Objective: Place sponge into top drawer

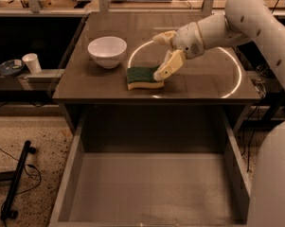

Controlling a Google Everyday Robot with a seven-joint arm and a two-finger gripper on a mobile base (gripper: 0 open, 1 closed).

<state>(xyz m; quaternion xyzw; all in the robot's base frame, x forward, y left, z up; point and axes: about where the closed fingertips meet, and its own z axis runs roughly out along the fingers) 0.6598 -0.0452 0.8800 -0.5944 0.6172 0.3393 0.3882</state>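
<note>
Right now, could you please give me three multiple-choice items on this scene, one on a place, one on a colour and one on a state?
1. Where does the sponge lie?
A) on the floor
B) on the table, beside the white bowl
C) on the robot's base

2. What colour is the sponge's top face?
A) red
B) dark green
C) white

3. How does the top drawer stand?
A) shut
B) pulled open
C) taken off

Answers:
1 B, it rests on the table, with the gripper at its right end, jaws apart.
2 B, a green scouring face sits over pale yellow foam.
3 B, its bottom shows in front of the table.
</note>
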